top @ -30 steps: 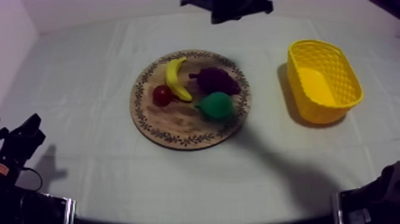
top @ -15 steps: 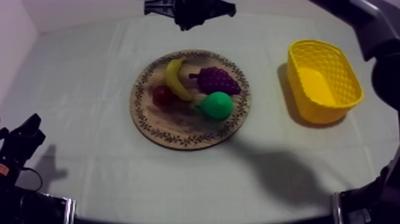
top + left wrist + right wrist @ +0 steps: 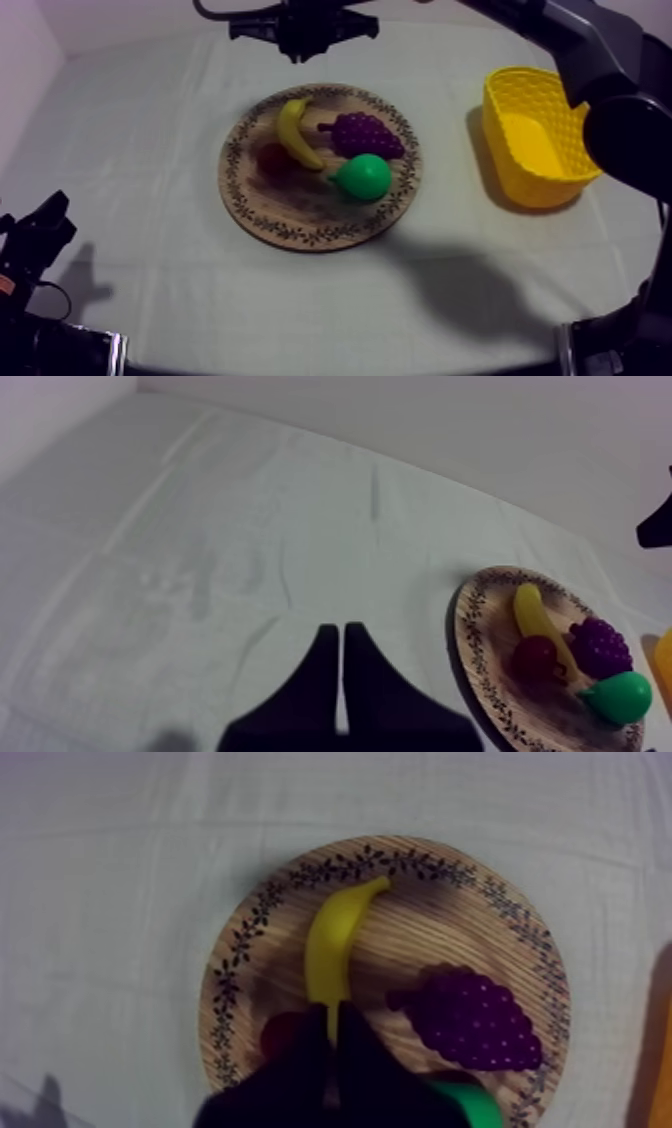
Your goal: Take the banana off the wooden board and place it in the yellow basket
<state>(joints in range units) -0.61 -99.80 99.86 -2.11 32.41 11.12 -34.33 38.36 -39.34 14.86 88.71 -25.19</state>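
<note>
The yellow banana (image 3: 295, 132) lies on the left half of the round wooden board (image 3: 300, 236), beside a small red fruit (image 3: 271, 160), purple grapes (image 3: 365, 133) and a green pear (image 3: 365, 177). My right gripper (image 3: 300, 45) hangs above the board's far edge, its arm reaching in from the upper right. In the right wrist view its fingers lie together as a shut wedge (image 3: 333, 1020) over the banana (image 3: 335, 947). The yellow basket (image 3: 540, 135) stands to the right of the board. My left gripper (image 3: 40, 232) rests shut (image 3: 342, 638) at the near left.
The left wrist view looks across bare cloth toward the board (image 3: 478, 646) with the banana (image 3: 533, 619) and grapes (image 3: 600, 646). The right arm's thick links (image 3: 620, 90) pass above the basket. Open cloth lies between board and basket.
My right arm has swung left along the table's far side, now over the board's far edge. Its shadow has darkened the small red fruit. The left arm has not moved.
</note>
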